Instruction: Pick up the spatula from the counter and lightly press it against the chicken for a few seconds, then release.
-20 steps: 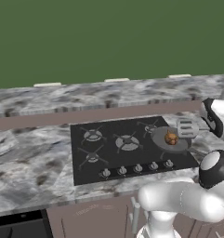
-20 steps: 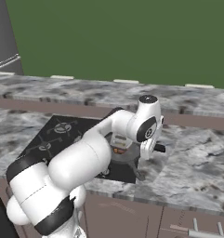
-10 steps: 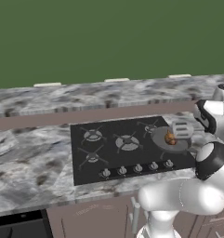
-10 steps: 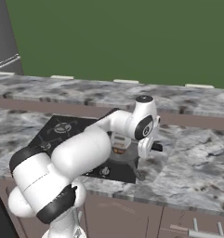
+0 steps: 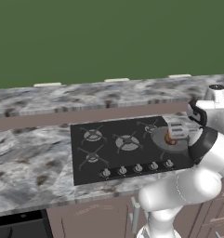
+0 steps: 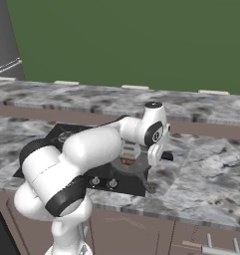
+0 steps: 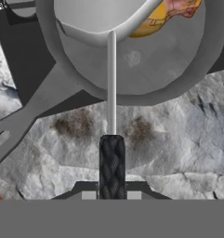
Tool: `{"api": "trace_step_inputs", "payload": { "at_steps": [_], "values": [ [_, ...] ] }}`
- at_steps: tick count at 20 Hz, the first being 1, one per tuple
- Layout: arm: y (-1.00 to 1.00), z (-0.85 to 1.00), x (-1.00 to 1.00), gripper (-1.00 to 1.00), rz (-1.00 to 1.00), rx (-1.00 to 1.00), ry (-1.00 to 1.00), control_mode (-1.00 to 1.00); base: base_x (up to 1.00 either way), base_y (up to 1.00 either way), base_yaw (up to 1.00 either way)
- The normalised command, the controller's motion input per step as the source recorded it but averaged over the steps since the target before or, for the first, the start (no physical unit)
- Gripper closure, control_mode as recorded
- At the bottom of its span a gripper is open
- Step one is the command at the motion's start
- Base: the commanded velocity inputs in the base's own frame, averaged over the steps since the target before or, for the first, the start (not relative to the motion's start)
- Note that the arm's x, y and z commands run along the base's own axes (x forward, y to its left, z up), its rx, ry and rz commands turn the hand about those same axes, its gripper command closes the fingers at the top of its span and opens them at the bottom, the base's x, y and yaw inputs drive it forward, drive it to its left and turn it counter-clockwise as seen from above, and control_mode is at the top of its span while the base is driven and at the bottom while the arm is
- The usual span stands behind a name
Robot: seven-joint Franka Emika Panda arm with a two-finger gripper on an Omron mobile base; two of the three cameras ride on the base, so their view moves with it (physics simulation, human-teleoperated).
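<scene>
Gripping the dark handle of the spatula [image 7: 111, 93], the hand [image 7: 111, 194] has its fingers closed on it from both sides. From that handle a thin shaft runs to the pale blade, which lies over the near edge of the chicken [image 7: 171, 13]; whether the two touch cannot be told. The chicken sits in a grey pan [image 7: 155, 69] on the right side of the black hob [image 5: 118, 146]. The pan's long handle reaches out over the marbled worktop [image 7: 178, 139].
</scene>
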Motion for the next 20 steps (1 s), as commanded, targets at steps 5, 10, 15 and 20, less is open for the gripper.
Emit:
{"api": "trace_step_inputs", "payload": {
  "at_steps": [5, 10, 15, 20],
  "values": [
    [0.00, -0.02, 0.21, 1.00, 0.00, 0.00, 0.00, -1.00, 0.00, 0.00, 0.00],
    [0.00, -0.16, 0.25, 1.00, 0.00, 0.00, 0.02, -1.00, 0.00, 0.00, 0.00],
    [0.00, -0.22, 0.28, 1.00, 0.00, 0.00, 0.03, -1.00, 0.00, 0.00, 0.00],
    [0.00, -0.16, 0.26, 1.00, 0.00, 0.00, 0.01, -1.00, 0.00, 0.00, 0.00]
  ]
}}
